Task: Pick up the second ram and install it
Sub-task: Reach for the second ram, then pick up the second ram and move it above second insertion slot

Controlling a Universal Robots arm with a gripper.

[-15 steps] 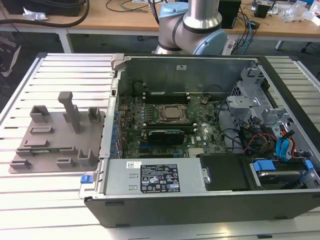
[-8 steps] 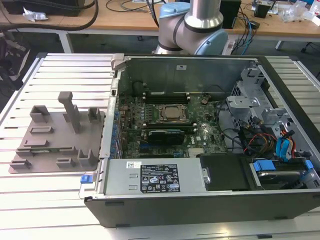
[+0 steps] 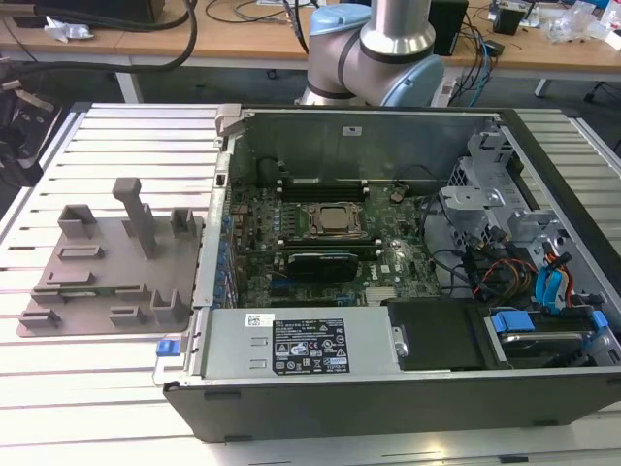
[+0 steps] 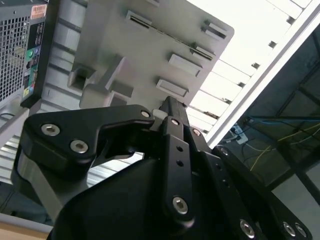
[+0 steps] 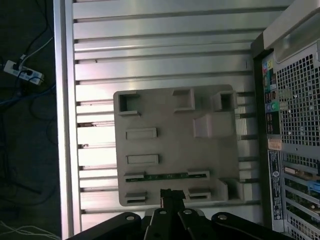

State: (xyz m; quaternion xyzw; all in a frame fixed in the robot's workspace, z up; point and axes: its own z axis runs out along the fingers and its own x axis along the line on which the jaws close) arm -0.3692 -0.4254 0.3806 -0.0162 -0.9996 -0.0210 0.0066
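Tool [image 5: 168,193] closed, empty, near second ram [image 5: 166,176]

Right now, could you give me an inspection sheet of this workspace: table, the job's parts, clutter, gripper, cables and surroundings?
Surface: slatted metal table, carrying a grey tray and an open computer case.
Job's things: green memory stick lying in the tray, not yet picked up.
Clutter: odds and ends on the desk behind.
Grippers: gripper hangs above the tray's edge, on the memory stick's side, apart from it.
Cables: red, blue and black wires inside the computer case; power strip with leads on the floor.
Surroundings: wooden desk behind the table.
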